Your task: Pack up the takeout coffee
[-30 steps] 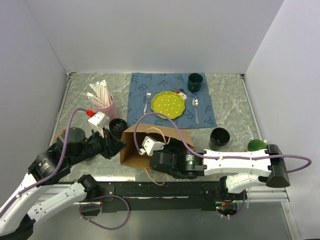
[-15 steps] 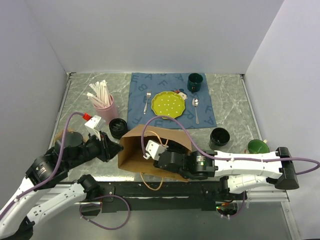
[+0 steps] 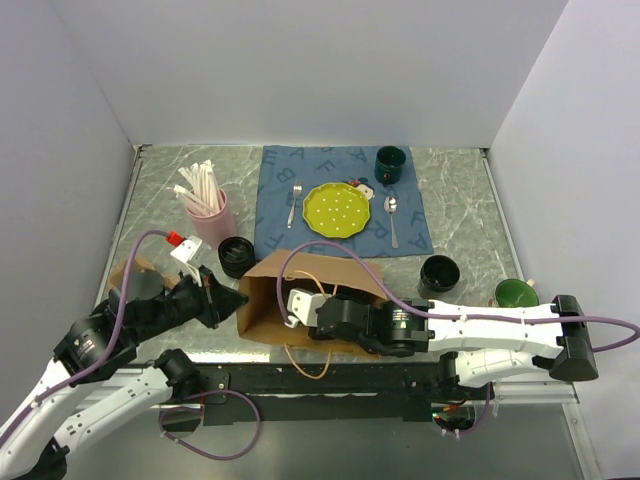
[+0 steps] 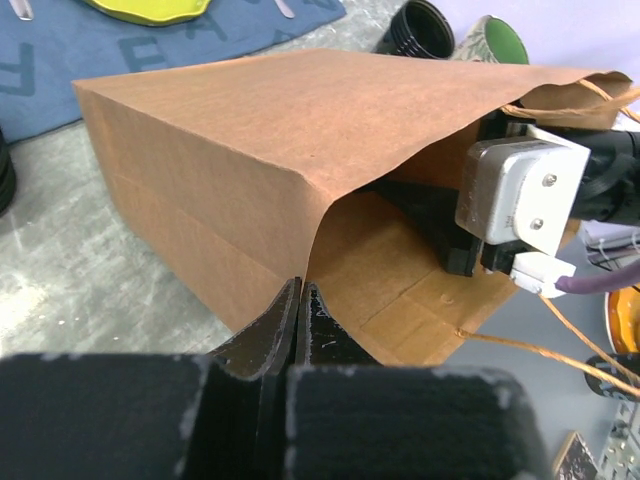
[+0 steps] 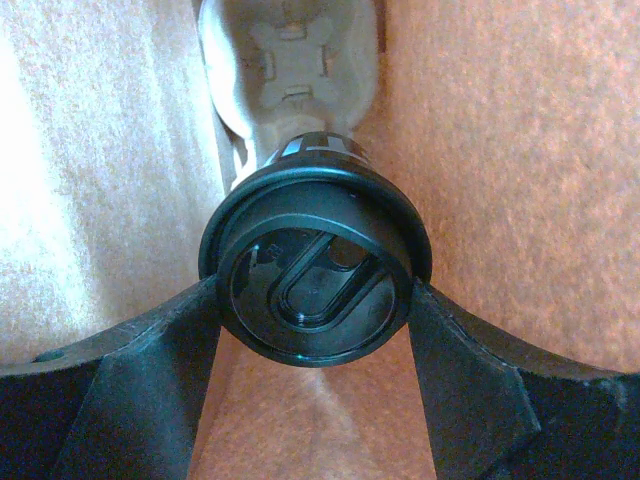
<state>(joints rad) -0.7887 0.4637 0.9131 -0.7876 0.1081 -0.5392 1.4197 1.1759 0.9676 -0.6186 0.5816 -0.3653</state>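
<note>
Right claw (image 5: 315,305): clamped on takeout coffee (image 5: 315,262), lid toward camera, deep inside brown paper bag (image 4: 250,130).
Left claw (image 4: 300,298): pinched tight on the bag's left mouth edge.

On the grey marbled table (image 3: 160,190) we saw a blue placemat (image 3: 275,190) at the far middle. A yellow-green plate (image 3: 337,209) sat on it, with a fork (image 3: 294,203) to its left and a spoon (image 3: 392,218) to its right. A dark green mug (image 3: 389,164) stood at the mat's far right corner. Left of the mat was a pink cup (image 3: 218,222) of white straws (image 3: 198,188), and just near of it a black cup (image 3: 236,255). Another black cup (image 3: 438,273) stood near the mat's near right corner, with a green bowl (image 3: 514,292) further right.
</note>
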